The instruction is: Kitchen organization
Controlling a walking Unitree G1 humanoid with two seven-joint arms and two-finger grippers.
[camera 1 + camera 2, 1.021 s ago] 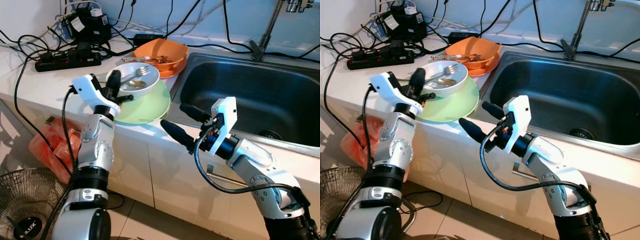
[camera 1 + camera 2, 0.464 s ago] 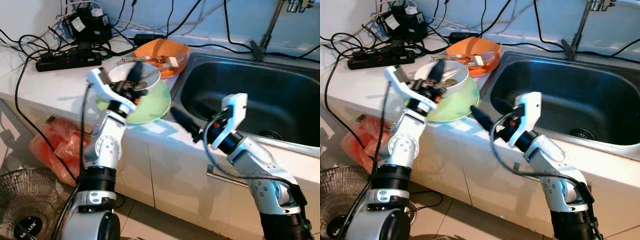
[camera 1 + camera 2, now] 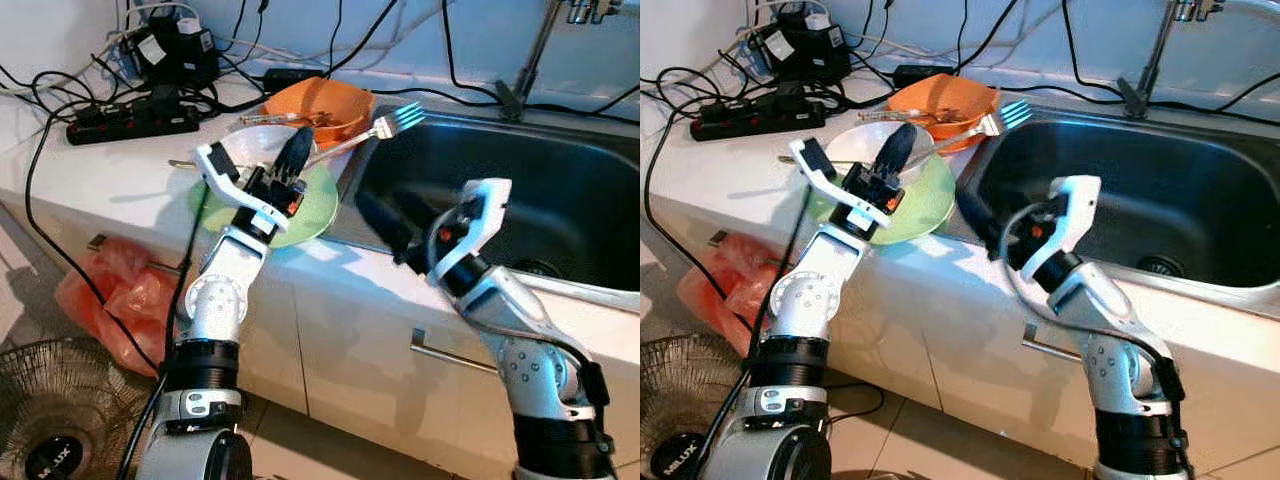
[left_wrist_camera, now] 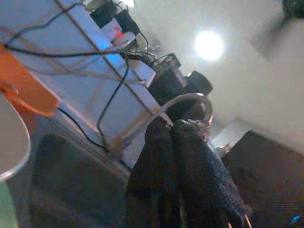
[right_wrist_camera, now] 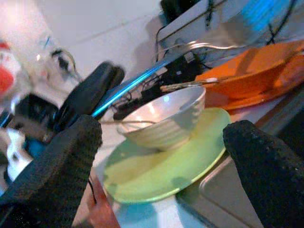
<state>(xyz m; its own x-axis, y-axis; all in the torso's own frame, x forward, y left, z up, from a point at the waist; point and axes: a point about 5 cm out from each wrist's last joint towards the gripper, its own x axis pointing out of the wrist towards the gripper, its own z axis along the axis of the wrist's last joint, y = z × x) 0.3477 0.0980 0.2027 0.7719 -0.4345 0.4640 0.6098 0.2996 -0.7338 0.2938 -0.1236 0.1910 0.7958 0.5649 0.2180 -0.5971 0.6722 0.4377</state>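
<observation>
- left gripper (image 3: pixel 292 160) raised over the white bowl (image 3: pixel 250 150), fingers pinched together on the handle of a metal fork (image 3: pixel 365 135)
- fork held clear of the dishes — tines point out past the gripper toward the sink (image 3: pixel 520 190), above the rim of the orange bowl (image 3: pixel 320 100)
- left wrist view: both black fingers (image 4: pixel 190 161) pressed side by side, the faucet behind them
- white bowl sits on the green plate (image 3: pixel 310 205) on the white countertop (image 3: pixel 110 170), just below and behind the left gripper
- orange bowl behind the white one, next to the sink edge, with a utensil lying across it — what kind, can't tell
- right gripper (image 3: pixel 400 225) hovers at the front-left corner of the sink, fingers spread apart, holding nothing; green plate just to its left
- right wrist view: the two pads (image 5: pixel 61 156) wide apart, white bowl (image 5: pixel 164 116) and green plate (image 5: pixel 161 171) framed between them
- power strip (image 3: pixel 135 118) and tangled cables at back of counter; orange bag (image 3: pixel 105 300) hanging from a cabinet handle and a fan (image 3: pixel 50 420) on the floor
</observation>
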